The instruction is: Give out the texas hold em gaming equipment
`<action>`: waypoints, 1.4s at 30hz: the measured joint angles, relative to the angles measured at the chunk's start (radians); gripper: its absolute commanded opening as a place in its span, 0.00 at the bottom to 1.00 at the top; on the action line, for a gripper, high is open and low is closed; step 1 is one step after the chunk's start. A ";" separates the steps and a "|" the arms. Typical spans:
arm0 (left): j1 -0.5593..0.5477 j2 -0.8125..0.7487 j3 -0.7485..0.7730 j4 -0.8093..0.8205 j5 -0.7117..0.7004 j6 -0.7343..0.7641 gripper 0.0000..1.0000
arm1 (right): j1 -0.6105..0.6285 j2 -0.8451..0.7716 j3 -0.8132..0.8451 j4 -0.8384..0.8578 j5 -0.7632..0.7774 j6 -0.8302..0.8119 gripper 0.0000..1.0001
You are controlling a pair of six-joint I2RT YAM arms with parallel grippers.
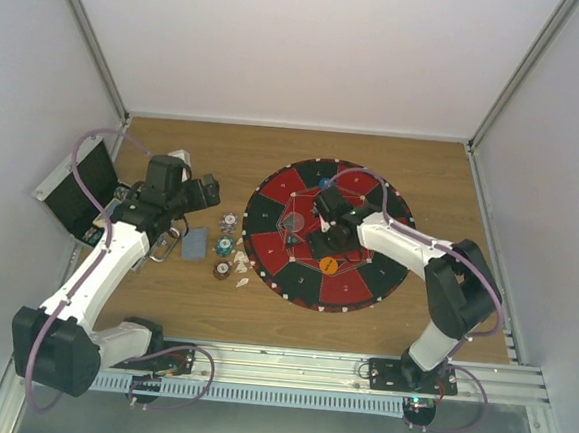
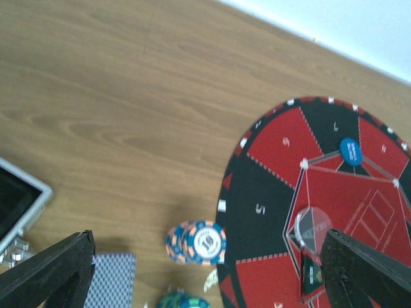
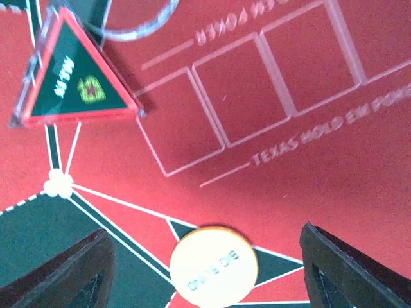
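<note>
Overhead, the grey-blue card stack point(image 1: 195, 243) lies flat on the wooden worktop point(image 1: 212, 313), its long axis roughly near–far, just left of the round striped chips point(image 1: 225, 244).

Left wrist: the left gripper point(image 2: 207, 236) hangs with jaws released above a chip stack point(image 2: 199, 242).

Right wrist: the right gripper point(image 3: 205, 231) has its jaws spread and empty over a smooth orange disc point(image 3: 213, 264) on the red, perhaps felt mat point(image 3: 321, 192).

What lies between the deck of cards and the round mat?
Small stacks of poker chips, lined up along the mat's rim; the top view shows it best.
</note>
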 measured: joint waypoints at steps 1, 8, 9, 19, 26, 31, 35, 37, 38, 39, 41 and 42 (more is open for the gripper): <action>-0.005 -0.008 -0.009 -0.015 0.000 -0.007 0.95 | -0.006 -0.003 0.016 -0.003 0.003 -0.010 0.84; -0.102 -0.024 -0.065 -0.142 0.018 -0.082 0.93 | -0.113 -0.079 0.082 -0.004 0.006 -0.061 0.92; -0.123 -0.024 -0.074 -0.167 0.022 -0.097 0.92 | -0.138 -0.096 0.087 0.003 0.006 -0.064 0.93; -0.255 -0.008 -0.140 -0.360 0.039 -0.198 0.89 | -0.270 -0.158 0.079 0.126 -0.042 -0.040 0.95; -0.297 0.043 -0.169 -0.391 0.061 -0.210 0.84 | -0.273 -0.157 0.065 0.176 -0.071 0.004 0.95; -0.336 0.130 -0.169 -0.388 0.060 -0.208 0.81 | -0.273 -0.157 0.065 0.198 -0.073 0.031 0.95; -0.348 0.173 -0.169 -0.386 0.048 -0.203 0.77 | -0.273 -0.156 0.065 0.211 -0.073 0.050 0.95; -0.350 0.185 -0.169 -0.382 0.042 -0.198 0.75 | -0.274 -0.156 0.065 0.215 -0.073 0.056 0.95; -0.351 0.193 -0.168 -0.380 0.039 -0.195 0.74 | -0.274 -0.156 0.065 0.216 -0.073 0.057 0.95; -0.351 0.203 -0.167 -0.376 0.036 -0.192 0.73 | -0.274 -0.156 0.065 0.217 -0.073 0.058 0.95; -0.351 0.221 -0.163 -0.371 0.032 -0.187 0.71 | -0.274 -0.156 0.065 0.218 -0.073 0.061 0.95; -0.351 0.228 -0.160 -0.369 0.029 -0.184 0.70 | -0.274 -0.155 0.065 0.219 -0.073 0.062 0.95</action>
